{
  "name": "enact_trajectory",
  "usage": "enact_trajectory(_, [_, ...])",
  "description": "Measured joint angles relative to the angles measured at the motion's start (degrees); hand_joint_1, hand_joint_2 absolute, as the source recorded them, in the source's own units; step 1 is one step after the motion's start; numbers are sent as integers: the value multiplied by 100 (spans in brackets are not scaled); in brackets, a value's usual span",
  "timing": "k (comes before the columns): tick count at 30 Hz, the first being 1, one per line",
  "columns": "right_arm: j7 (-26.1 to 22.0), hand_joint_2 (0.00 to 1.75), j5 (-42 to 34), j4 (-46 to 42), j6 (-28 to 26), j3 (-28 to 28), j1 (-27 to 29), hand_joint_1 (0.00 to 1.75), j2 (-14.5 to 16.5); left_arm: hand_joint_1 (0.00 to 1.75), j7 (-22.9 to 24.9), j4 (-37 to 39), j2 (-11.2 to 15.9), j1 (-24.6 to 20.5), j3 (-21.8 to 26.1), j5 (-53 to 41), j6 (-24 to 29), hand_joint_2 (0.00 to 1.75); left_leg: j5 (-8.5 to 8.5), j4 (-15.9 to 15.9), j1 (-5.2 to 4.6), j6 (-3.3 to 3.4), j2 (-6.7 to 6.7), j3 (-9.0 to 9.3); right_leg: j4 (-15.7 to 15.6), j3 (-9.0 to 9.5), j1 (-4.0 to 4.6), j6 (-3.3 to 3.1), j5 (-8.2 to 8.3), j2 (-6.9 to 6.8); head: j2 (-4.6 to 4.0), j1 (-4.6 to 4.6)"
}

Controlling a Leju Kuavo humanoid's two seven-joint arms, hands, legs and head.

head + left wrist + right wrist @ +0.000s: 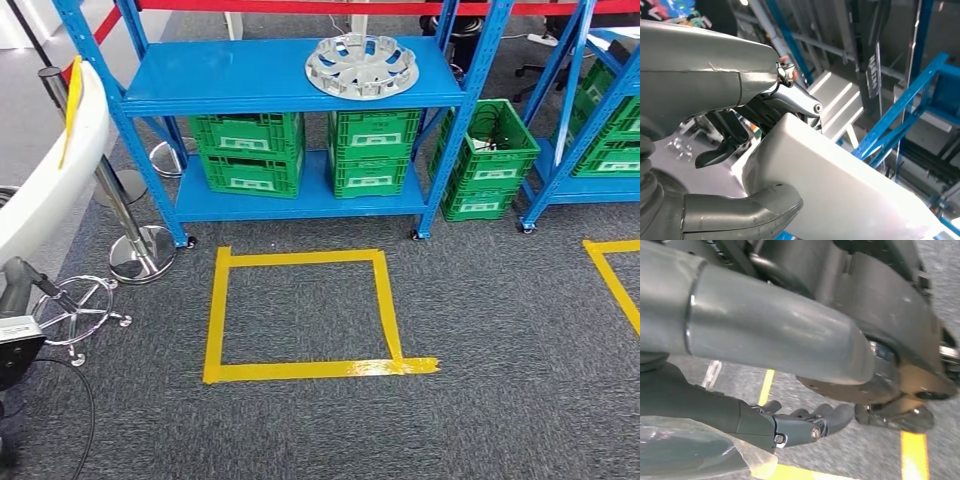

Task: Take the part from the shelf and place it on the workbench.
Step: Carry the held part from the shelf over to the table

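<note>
A large white curved part (41, 175) juts in at the left edge of the head view, with a yellow strip along its upper rim. In the left wrist view the same white part (836, 190) lies between my left hand's (753, 165) thick grey thumb (753, 212) and its dark fingers (725, 147), which hold it. On the blue shelf's (226, 85) top board lies a round silver wheel cover (362, 66). My right hand (798, 422) hangs above the grey carpet, fingers spread loosely and holding nothing.
Green crates (249, 150) fill the shelf's lower board, and another green crate (487, 160) stands on the floor to the right. A yellow taped square (302, 315) marks the carpet before the shelf. A chrome stanchion (140, 250) and a chair base (75, 310) stand at the left.
</note>
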Motion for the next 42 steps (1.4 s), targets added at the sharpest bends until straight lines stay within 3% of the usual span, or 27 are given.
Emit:
enact_trajectory(1, [17,0,0,6,7,7,-5,0,0,175,1,1,-2,-14,-19,82,-67,175,69,0,0,13,-3,-99,360,-94,-4,27,-286,2,0,12])
enact_trajectory(2, [36,0,0,13,17,14,-12,0,0,175,2,3,-6,-27,-37,193,-140,175,148,4,0,7,0,-198,731,-162,-9,50,-443,1,0,16])
enact_trajectory(3, [50,0,0,20,32,20,-20,0,0,175,1,7,-13,-45,-54,317,-216,175,226,9,0,-2,4,-299,1027,-191,-16,68,-439,1,0,19])
enact_trajectory(4, [62,0,0,29,50,27,-26,0,0,175,-2,14,-21,-68,-76,455,-295,175,303,15,1,-17,9,-399,1176,-149,-24,78,-295,1,0,19])
enact_trajectory(5, [69,0,0,40,70,35,-30,0,0,175,-9,23,-30,-93,-102,611,-380,175,372,22,2,-36,12,-490,1117,-4,-34,82,-90,0,0,19])
enact_trajectory(6, [70,0,0,52,90,45,-37,0,1,175,-19,31,-38,-119,-128,757,-457,175,433,36,4,-59,13,-565,854,248,-44,79,56,1,0,20])
enact_trajectory(7, [70,0,0,64,107,55,-49,0,1,175,-31,36,-43,-144,-152,884,-518,175,480,59,-2,-86,13,-629,430,607,-48,72,69,0,0,21])
enact_trajectory(9, [63,0,0,87,127,70,-87,0,3,175,-61,42,-49,-201,-180,1046,-576,175,567,119,-15,-148,17,-706,-405,1179,-43,23,-169,9,0,21])
enact_trajectory(10, [60,0,0,98,130,81,-104,0,4,175,-77,45,-51,-227,-189,1084,-586,175,609,132,-17,-181,20,-727,-629,1305,-30,-14,-277,12,0,22])
enact_trajectory(12, [55,0,0,117,131,108,-113,0,7,175,-99,51,-54,-260,-203,1141,-607,175,662,143,3,-247,18,-746,-705,1266,-21,-126,-281,6,0,23])
enact_trajectory(13, [54,0,0,126,129,121,-109,0,8,175,-104,55,-54,-265,-208,1164,-619,175,590,207,15,-278,13,-772,-707,1246,-21,-184,-248,-5,0,22])
enact_trajectory(15, [48,0,1,141,117,136,-103,0,10,175,-108,63,-52,-266,-210,1197,-637,175,206,667,31,-328,0,-925,-715,1193,-24,-277,-174,-27,0,15])
enact_trajectory(17, [25,0,1,153,100,144,-103,0,16,175,-114,80,-55,-266,-216,1233,-651,175,-251,1431,32,-358,-4,-1145,-711,1118,-7,-309,-113,-31,0,13])
enact_trajectory(18, [9,0,1,156,95,148,-100,0,19,175,-115,91,-56,-264,-221,1262,-664,175,-357,1693,32,-361,-6,-1188,-708,1091,4,-311,-85,-31,0,13])
enact_trajectory(19, [-9,0,1,158,91,153,-95,0,20,175,-116,100,-57,-263,-225,1295,-679,175,-352,1758,31,-352,-6,-1140,-705,1076,16,-310,-59,-30,0,12])
enact_trajectory(20, [-26,0,0,159,91,157,-92,0,20,175,-117,106,-57,-263,-228,1326,-697,175,-237,1583,28,-330,-8,-984,-699,1072,29,-307,-39,-27,0,13])
enact_trajectory(22, [-51,0,0,159,91,161,-89,0,24,175,-118,110,-54,-267,-232,1370,-730,175,74,839,5,-238,-14,-501,-683,1047,51,-297,-16,-23,0,17])
enact_trajectory(24, [-60,0,0,160,92,162,-95,0,35,175,-118,112,-47,-273,-237,1392,-746,175,211,312,-32,-151,-18,-215,-664,1001,60,-262,4,-21,1,17])
enact_trajectory(25, [-64,0,0,161,92,162,-97,0,40,175,-118,113,-43,-281,-242,1402,-747,175,191,214,-47,-123,-17,-181,-657,972,59,-237,16,-24,1,15])
enact_trajectory(29, [-103,0,0,163,81,160,-95,0,46,175,-118,115,-42,-317,-281,1427,-749,175,171,69,-50,-191,-15,-209,-635,901,68,-266,42,-33,1,20])
enact_trajectory(40, [-176,0,0,163,-155,148,-47,0,46,175,-109,118,-39,-316,-298,1445,-742,175,204,89,-76,-106,-14,-242,-678,875,36,-153,116,-28,0,25])
enact_trajectory(42, [-180,0,0,162,-189,149,-48,0,46,175,-102,118,-32,-316,-297,1446,-742,175,211,107,-93,-59,-16,-265,-698,887,18,-106,147,-35,0,21])
